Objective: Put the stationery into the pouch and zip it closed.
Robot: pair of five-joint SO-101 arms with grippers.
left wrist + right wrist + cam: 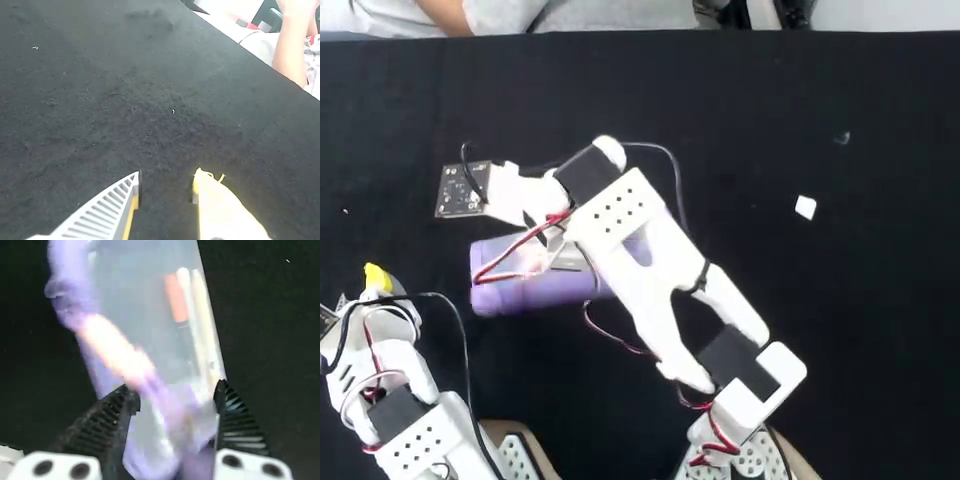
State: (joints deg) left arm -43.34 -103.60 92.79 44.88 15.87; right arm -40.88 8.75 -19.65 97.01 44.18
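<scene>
The soft lavender pouch with a see-through side point(535, 285) lies flat on the black cloth-covered table point(820, 100), left of the middle and lengthwise across it. Through its clear wall in the right wrist view we see slim pens in orange, white and cream point(192, 315) lying side by side inside. We judge that the loading is largely done and the zip is what remains. We cannot make out the zipper or its pull, so we cannot say how far shut it is.

The right gripper with black ridged jaws point(172, 390) is over one end of the pouch. Its jaws are partly open with the fabric filling the gap between them, and we cannot tell whether they press on it. From the overhead camera the white arm lies diagonally across the pouch and hides its middle. This looks to us like a stance for pinning or pinching that end, so the pouch stays put while the zip is pulled.

The left gripper, one white ridged finger and one yellow point(167, 175), is parted and holds nothing. It sits over bare cloth at the table's near left edge, apart from the pouch, which we take as waiting clear of the other arm.

A small white scrap point(805, 207) lies well away on the right.
</scene>
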